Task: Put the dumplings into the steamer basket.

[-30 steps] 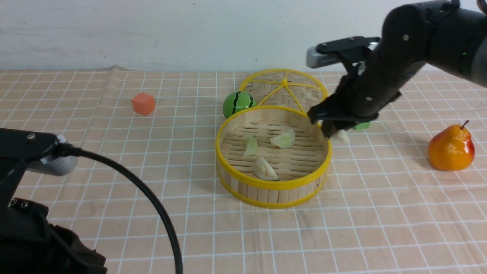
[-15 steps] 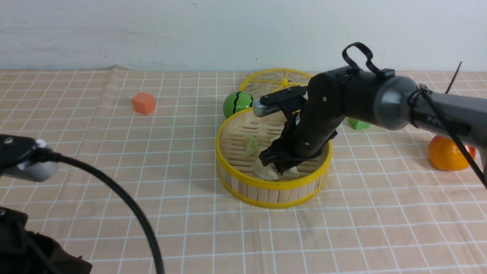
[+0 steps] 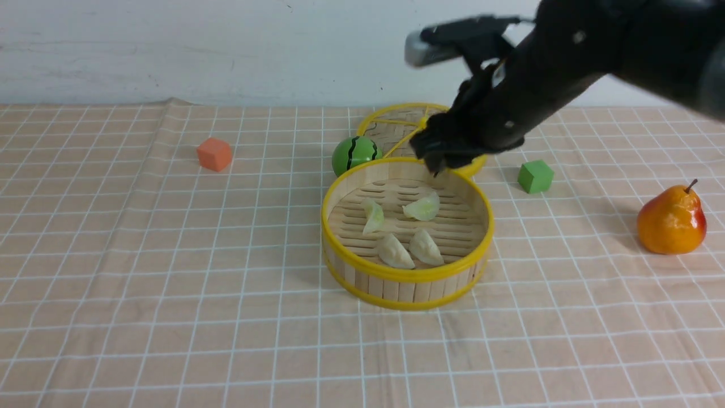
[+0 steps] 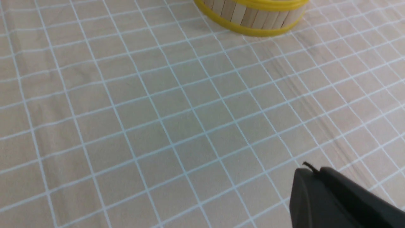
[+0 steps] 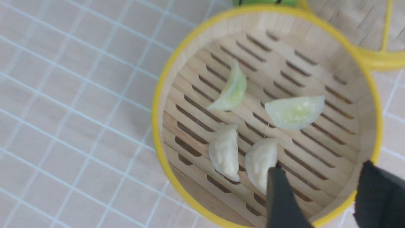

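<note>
Bright, even, diffuse light; the steamer basket (image 3: 408,277) and pear (image 3: 671,221) cast soft shadows toward their left. The right arm (image 3: 544,85) is motion-blurred; the right wrist view looks soft.

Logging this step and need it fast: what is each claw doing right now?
Left claw: shut, holding nothing; only one finger shows.
Right claw: open, holding nothing, by the far rim of the round bamboo steamer basket.

Matte black right arm (image 3: 544,73) dotted with small silver screws, grey box (image 3: 422,54) on top, black fingers (image 5: 281,202).
</note>
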Controlling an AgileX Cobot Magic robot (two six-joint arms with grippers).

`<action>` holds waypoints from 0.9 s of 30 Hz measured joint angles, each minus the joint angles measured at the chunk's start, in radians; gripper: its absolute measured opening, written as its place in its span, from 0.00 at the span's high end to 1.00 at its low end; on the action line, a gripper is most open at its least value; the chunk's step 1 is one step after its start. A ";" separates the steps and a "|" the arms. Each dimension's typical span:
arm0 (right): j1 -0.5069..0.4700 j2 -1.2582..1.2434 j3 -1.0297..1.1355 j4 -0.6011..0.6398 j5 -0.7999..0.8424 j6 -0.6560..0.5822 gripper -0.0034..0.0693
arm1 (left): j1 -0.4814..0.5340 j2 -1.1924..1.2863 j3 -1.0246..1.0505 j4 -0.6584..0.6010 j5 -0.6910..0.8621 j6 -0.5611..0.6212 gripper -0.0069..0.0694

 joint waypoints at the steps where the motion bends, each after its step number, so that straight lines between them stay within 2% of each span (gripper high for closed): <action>1: 0.001 -0.011 0.004 0.001 0.000 0.000 0.56 | 0.000 -0.019 0.006 0.000 -0.010 0.000 0.88; 2: 0.009 -0.114 0.057 0.002 -0.011 0.000 0.67 | 0.000 -0.089 0.053 -0.003 -0.055 0.000 0.88; 3: 0.012 -0.126 0.065 0.002 -0.013 -0.005 0.69 | 0.000 -0.105 0.058 -0.003 -0.067 -0.001 0.88; 7: 0.052 -0.382 0.270 0.003 -0.120 -0.008 0.94 | 0.000 -0.191 0.129 0.009 -0.189 -0.004 0.88; 8: 0.058 -0.438 0.320 0.006 -0.142 -0.010 0.96 | 0.000 -0.191 0.139 0.014 -0.203 -0.004 0.88; 19: 0.081 -0.996 0.748 0.008 -0.299 -0.015 0.98 | 0.000 -0.193 0.161 0.035 -0.222 -0.005 0.88; 27: 0.081 -1.237 0.879 0.008 -0.346 -0.015 0.97 | 0.000 -0.193 0.161 0.035 -0.222 -0.005 0.87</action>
